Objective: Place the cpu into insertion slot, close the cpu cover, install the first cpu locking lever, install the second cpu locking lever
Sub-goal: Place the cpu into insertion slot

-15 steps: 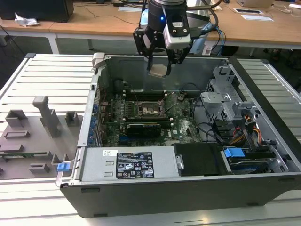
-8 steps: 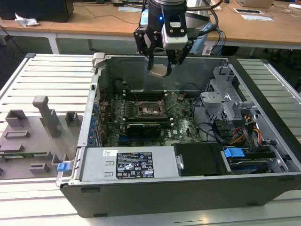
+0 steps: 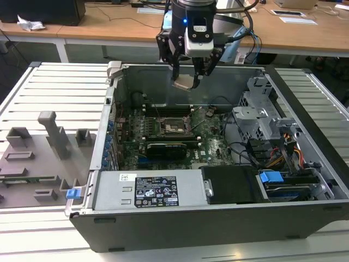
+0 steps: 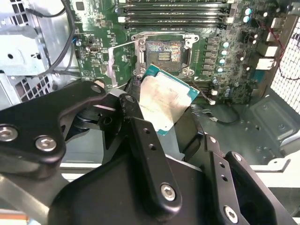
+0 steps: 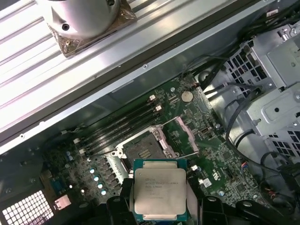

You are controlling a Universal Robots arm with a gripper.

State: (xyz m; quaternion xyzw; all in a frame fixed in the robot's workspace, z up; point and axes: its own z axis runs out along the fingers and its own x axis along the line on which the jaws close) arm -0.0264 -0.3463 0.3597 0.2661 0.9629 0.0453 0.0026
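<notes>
— Where is the cpu (image 5: pixel 159 190), that small flat square chip with the silver-grey metal top?

— In the black two-fingered gripper (image 3: pixel 187 75). Its fingers are clamped on the chip's opposite edges. It hangs over the open grey metal computer case (image 3: pixel 147 82), well above the green motherboard (image 3: pixel 212 147). The chip is not seated yet.

— And the insertion slot (image 4: pixel 164 52)?

— That small square socket, a dark pin field ringed by a silvery frame, lies bare. In the first wrist view the cpu cover (image 5: pixel 165 137), a thin silvery frame plate, stands tilted up just beside it. So I judge the way down to be free.

— What does a good placement ask for?

— Level first. In the exterior view the chip sits at a slant in the fingers, and I would want it flat to the socket before it gets near. Then square, with its edges parallel to the frame and its marked corner matched. Which corner that is, I cannot make out.

— What could go wrong?

— The pins. A sideways drag could bend them, so the approach should be straight down and slow. The grip should let go only once the chip rests inside the frame. It also needs to stay clear of the raised cover and of the long dark memory slots (image 4: pixel 173 14) next to the socket.
</notes>
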